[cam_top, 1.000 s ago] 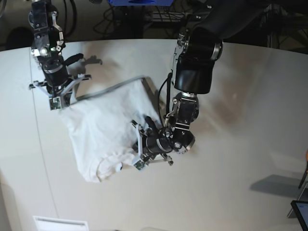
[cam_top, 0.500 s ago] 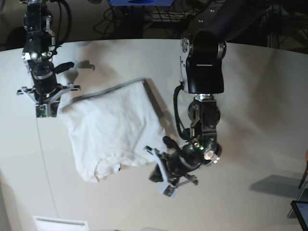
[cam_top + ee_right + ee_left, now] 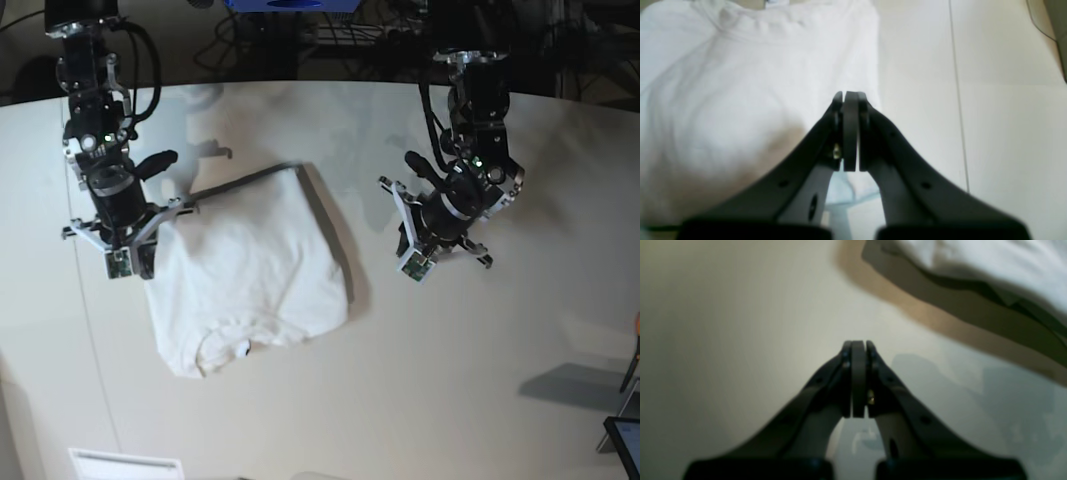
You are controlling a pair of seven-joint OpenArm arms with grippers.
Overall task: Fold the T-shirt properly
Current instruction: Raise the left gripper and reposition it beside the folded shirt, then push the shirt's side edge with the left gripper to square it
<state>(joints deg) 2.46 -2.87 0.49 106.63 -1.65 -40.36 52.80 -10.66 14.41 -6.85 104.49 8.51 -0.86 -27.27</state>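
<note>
The white T-shirt (image 3: 250, 265) lies folded on the table, left of centre, with its ribbed collar (image 3: 225, 350) and small dark tag toward the front. My right gripper (image 3: 130, 262) is shut and sits at the shirt's far left corner. In the right wrist view its tips (image 3: 848, 96) are closed over the shirt's (image 3: 723, 83) side edge, with no cloth seen between them. My left gripper (image 3: 410, 265) is shut and empty, apart from the shirt on its right. In the left wrist view (image 3: 858, 346) the shirt (image 3: 990, 266) shows only at the upper right.
The pale table (image 3: 520, 330) has a thin seam line (image 3: 90, 320) running down its left side. A white label (image 3: 125, 465) lies at the front left edge. A dark screen corner (image 3: 625, 440) shows at the lower right. Cables and stands (image 3: 300, 30) crowd behind the table.
My left gripper has left the shirt's front right edge and moved back and to the right, away from the cloth. My right gripper is still at the shirt's far left corner.
</note>
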